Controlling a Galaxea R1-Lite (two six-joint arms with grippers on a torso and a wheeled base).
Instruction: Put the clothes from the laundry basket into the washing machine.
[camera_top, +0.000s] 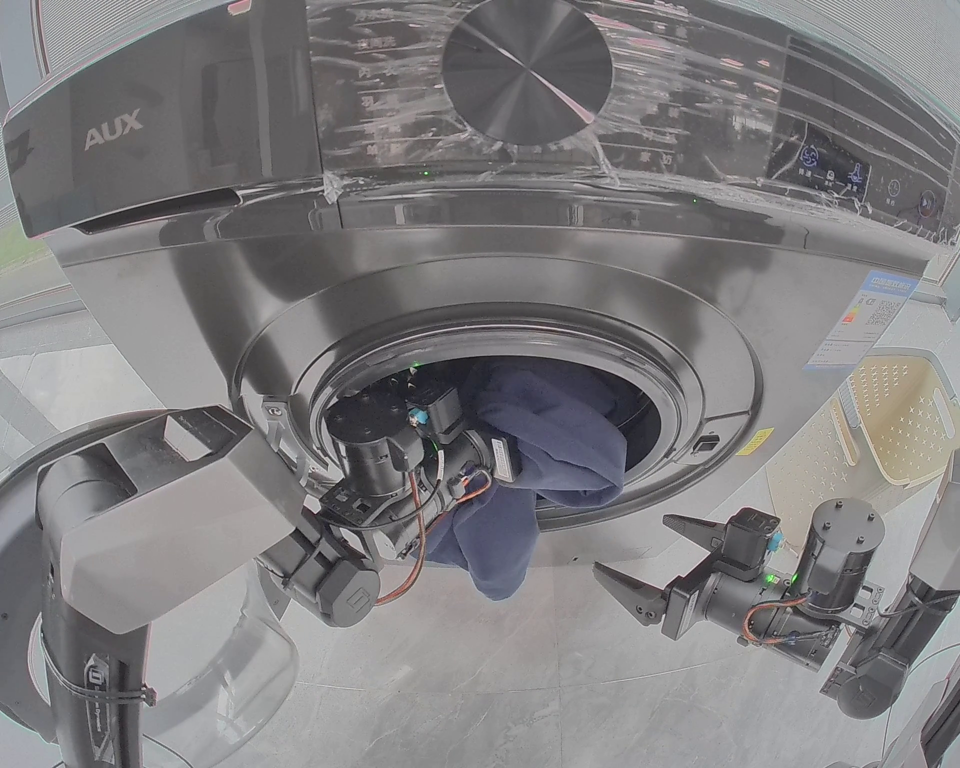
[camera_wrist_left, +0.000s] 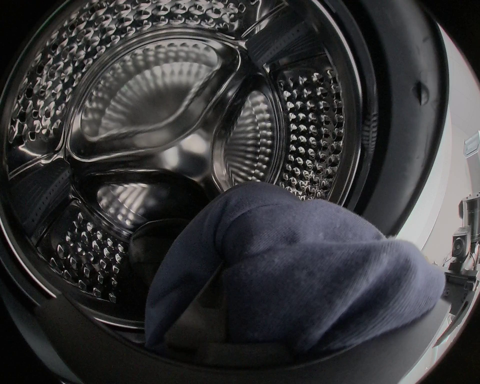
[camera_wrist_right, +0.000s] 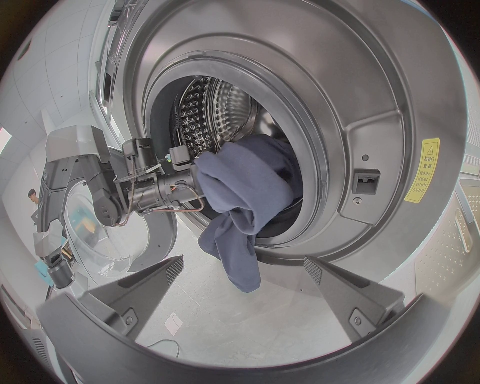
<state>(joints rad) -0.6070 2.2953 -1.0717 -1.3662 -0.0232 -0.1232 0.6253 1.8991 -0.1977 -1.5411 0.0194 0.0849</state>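
Observation:
A navy garment hangs across the lower lip of the washing machine's round opening, one end inside and a tail dangling down the front toward the floor. My left gripper sits at the left of the opening, shut on the navy garment, which covers its tip. In the left wrist view the navy garment bulges in front of the bare steel drum. My right gripper is open and holds nothing, low and to the right of the opening, apart from the garment.
The cream perforated laundry basket stands right of the machine. The machine's glass door is swung open at the left, below my left arm. Pale tiled floor lies in front.

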